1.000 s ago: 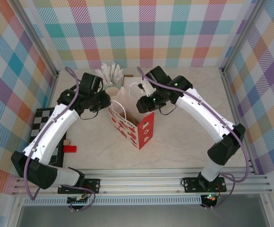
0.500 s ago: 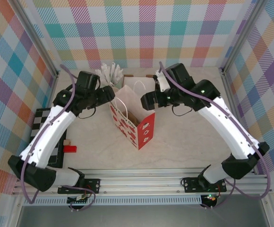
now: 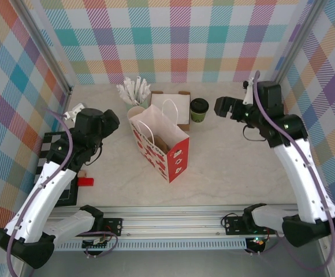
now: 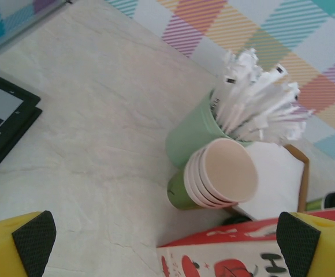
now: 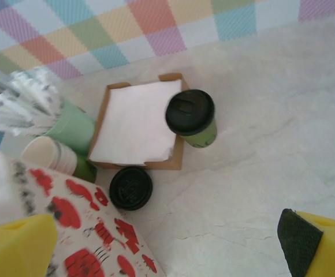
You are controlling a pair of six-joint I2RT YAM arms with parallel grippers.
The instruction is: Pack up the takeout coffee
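Top external view, compared with half a second earlier: left arm (image 3: 52, 179) drawn back toward the near-left, right arm (image 3: 297, 156) swung out to the far right. Both now clear of the paper bag (image 3: 162, 147), which stands free with its mouth open. Takeout coffee (image 3: 199, 109) uncovered by the right arm's retreat.

Far left: flat black-and-white checkered board (image 3: 52, 147), small red block (image 3: 85, 182) at its near corner. Left gripper (image 4: 166, 239) jaws spread wide, nothing between the yellow fingers (image 4: 17, 248) with black pads.

Next right: tall green cup (image 4: 193, 135) crammed with white paper-wrapped sticks. Leaning on it, tipped stack of lidless green cups (image 4: 219, 173), cream inside.

Centre: bag white, red print, cord handles, inside not readable. Behind it, shallow brown cardboard tray (image 5: 101, 124) holding a stack of white napkins (image 5: 136, 121). Loose round black lid (image 5: 131, 187) flat on the table between tray and bag.

Coffee upright on the pale marbled table (image 3: 231, 161), just beside the tray's right edge; green paper wall, black plastic lid on.

Right: right gripper (image 3: 222, 107) near the coffee, not touching, jaws wide apart and empty.
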